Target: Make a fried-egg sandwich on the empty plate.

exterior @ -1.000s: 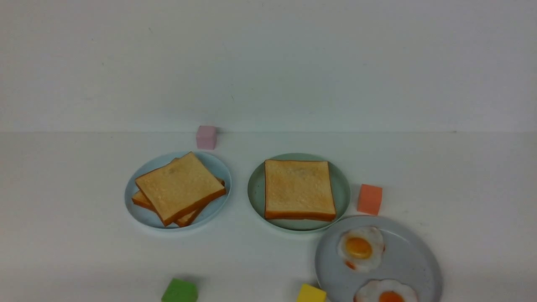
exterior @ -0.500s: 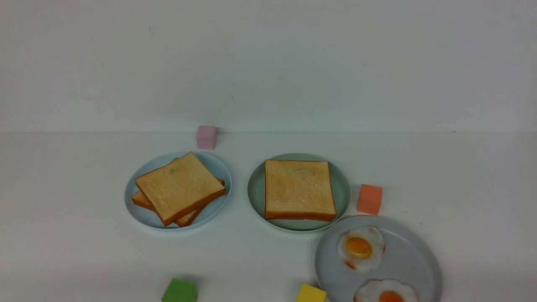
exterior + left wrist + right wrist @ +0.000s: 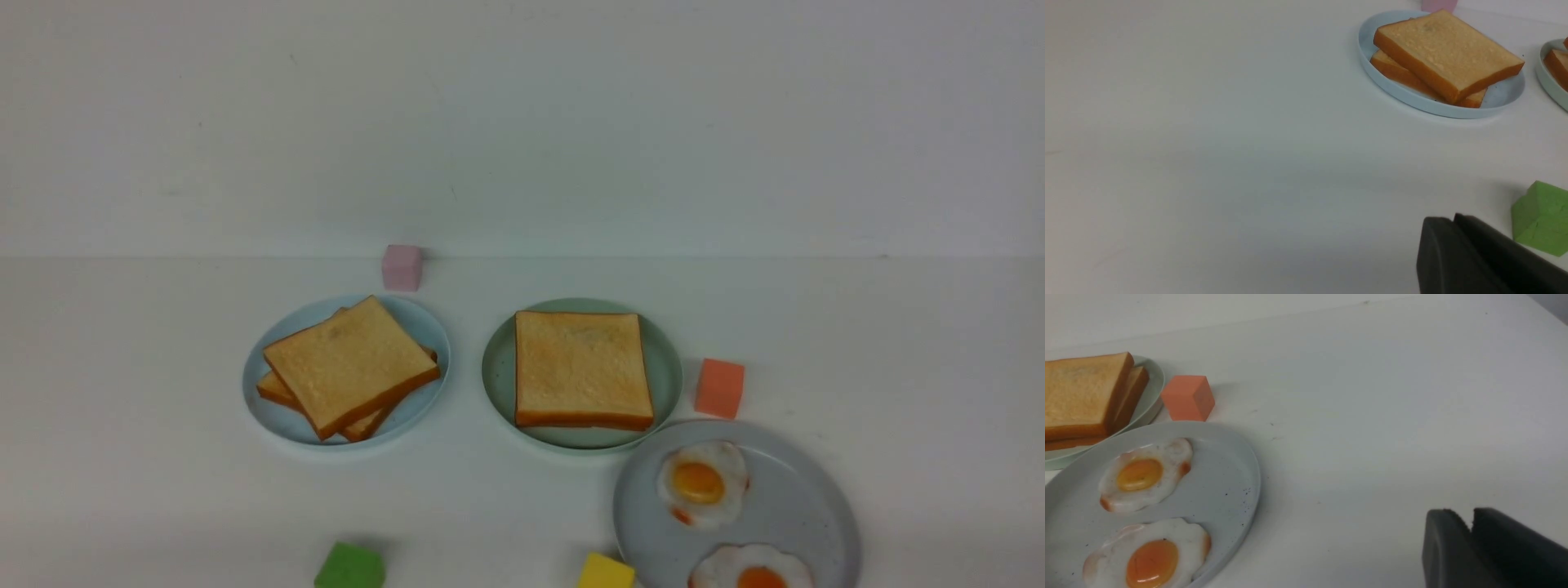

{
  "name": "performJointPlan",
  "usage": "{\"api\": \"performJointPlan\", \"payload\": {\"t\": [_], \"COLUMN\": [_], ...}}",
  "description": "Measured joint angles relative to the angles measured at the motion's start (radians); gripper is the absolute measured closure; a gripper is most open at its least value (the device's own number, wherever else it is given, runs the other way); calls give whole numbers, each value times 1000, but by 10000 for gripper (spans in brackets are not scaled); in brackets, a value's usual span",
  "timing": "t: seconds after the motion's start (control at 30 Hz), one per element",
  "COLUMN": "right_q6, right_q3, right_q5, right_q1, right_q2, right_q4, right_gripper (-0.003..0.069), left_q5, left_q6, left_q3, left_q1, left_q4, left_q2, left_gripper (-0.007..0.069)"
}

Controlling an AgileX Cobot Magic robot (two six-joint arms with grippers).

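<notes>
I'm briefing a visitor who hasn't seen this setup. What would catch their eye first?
Probably the two fried eggs on the grey speckled plate at front right. Then the toast stack on the mint-green plate in the middle, and the toast pile on the pale blue plate to its left.

A white worktop [image 3: 122, 392] carries a blue plate [image 3: 269, 412], green plate [image 3: 496, 371], grey plate [image 3: 804, 506], and pink [image 3: 402, 267], orange [image 3: 719, 388], green [image 3: 349, 567] and yellow [image 3: 606, 572] cubes

White worktop [image 3: 122, 408]. Pale blue plate [image 3: 277, 420] carries two stacked toast slices [image 3: 349, 363]. Grey speckled plate [image 3: 804, 506] carries two fried eggs [image 3: 702, 483]. Loose cubes: pink [image 3: 402, 267], orange [image 3: 719, 388], green [image 3: 349, 567], yellow [image 3: 606, 572].
</notes>
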Motion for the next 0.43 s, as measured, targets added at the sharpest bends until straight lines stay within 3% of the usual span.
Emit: {"api": "performJointPlan", "payload": {"t": [0.43], "right_q6": [0], "right_q3": [0], "right_q5": [-1], "right_q1": [0], "right_q2": [0], "right_q4": [-2], "right_gripper": [521], "left_q5": [0], "left_q6": [0], "left_q3": [0], "left_q1": [0], "left_q4": [0], "left_q2": [0], "left_gripper": [580]}}
